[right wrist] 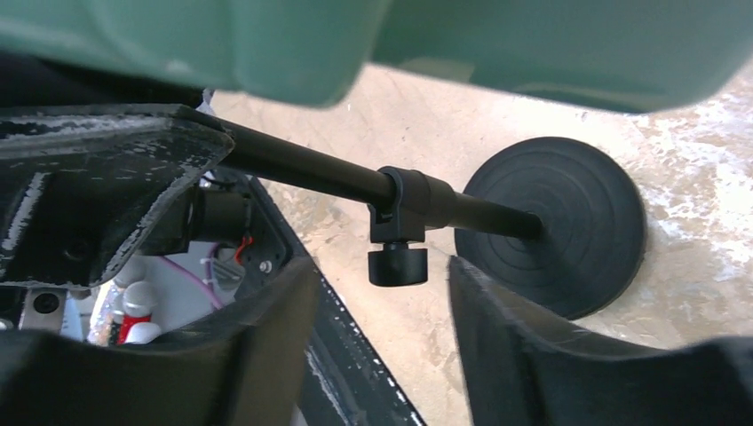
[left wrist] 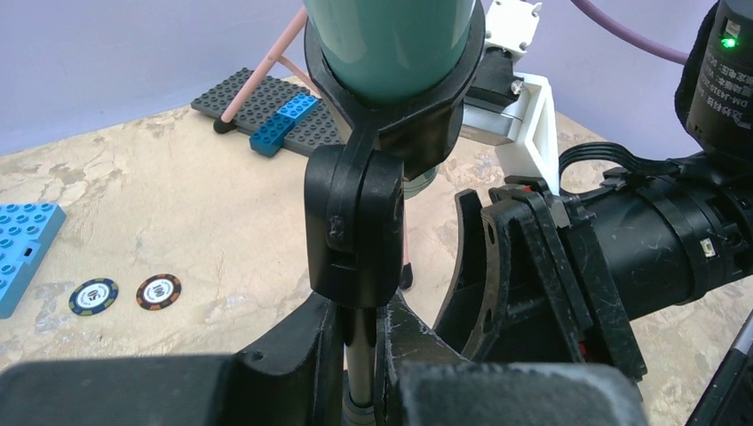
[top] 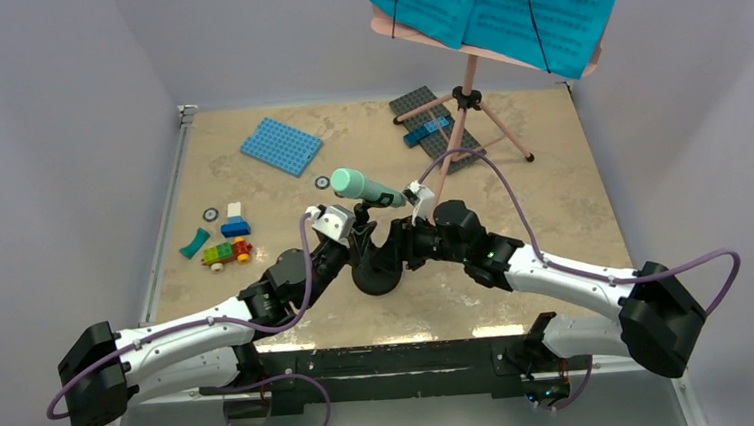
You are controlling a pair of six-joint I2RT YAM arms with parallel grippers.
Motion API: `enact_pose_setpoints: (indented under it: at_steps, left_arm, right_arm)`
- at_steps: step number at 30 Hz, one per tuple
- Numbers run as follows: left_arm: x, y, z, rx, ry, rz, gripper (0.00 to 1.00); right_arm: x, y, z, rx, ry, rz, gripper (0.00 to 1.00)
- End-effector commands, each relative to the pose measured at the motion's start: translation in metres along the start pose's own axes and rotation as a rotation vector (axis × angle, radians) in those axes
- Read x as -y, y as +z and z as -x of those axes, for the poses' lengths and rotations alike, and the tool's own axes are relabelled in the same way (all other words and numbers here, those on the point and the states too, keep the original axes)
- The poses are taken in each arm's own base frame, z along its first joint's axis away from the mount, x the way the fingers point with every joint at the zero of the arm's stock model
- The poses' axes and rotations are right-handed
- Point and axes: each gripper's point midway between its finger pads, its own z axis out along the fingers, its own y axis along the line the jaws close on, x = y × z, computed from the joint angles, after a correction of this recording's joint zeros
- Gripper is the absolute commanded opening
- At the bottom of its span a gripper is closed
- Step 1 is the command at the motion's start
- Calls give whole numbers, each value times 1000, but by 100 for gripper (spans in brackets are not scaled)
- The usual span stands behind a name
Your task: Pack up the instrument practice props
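Observation:
The small black mic stand rests on its round base (top: 375, 276) (right wrist: 555, 222) at the table's near middle. Its clip (left wrist: 355, 222) carries the mint-green toy microphone (top: 363, 186) (left wrist: 391, 44). My left gripper (top: 353, 237) (left wrist: 362, 330) is shut on the stand's thin pole just under the clip. My right gripper (top: 397, 244) (right wrist: 380, 282) is open, its fingers either side of the pole's clamp knob (right wrist: 397, 264) without touching it. The pink tripod music stand (top: 462, 127) stands at the back right, with cyan sheet-music pages (top: 499, 4) on its board.
A blue baseplate (top: 281, 144) lies at the back left. A grey baseplate (top: 424, 109) with blue bricks sits under the tripod's legs. Small coloured bricks (top: 225, 241) lie at the left. Round chips (left wrist: 93, 295) (left wrist: 159, 290) lie nearby.

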Motion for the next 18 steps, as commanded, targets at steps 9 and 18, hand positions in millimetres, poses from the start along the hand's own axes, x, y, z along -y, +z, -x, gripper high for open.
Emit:
enact_pose_setpoints:
  at_steps: [9,18]
  left_arm:
    - [1,-5,-16,-63,9,-1,0]
    - [5,-3,-16,-70,10,-9,0]
  right_arm:
    - [-15,8,20,23,66,83,44]
    - [-16,8,30,69,6,103,0]
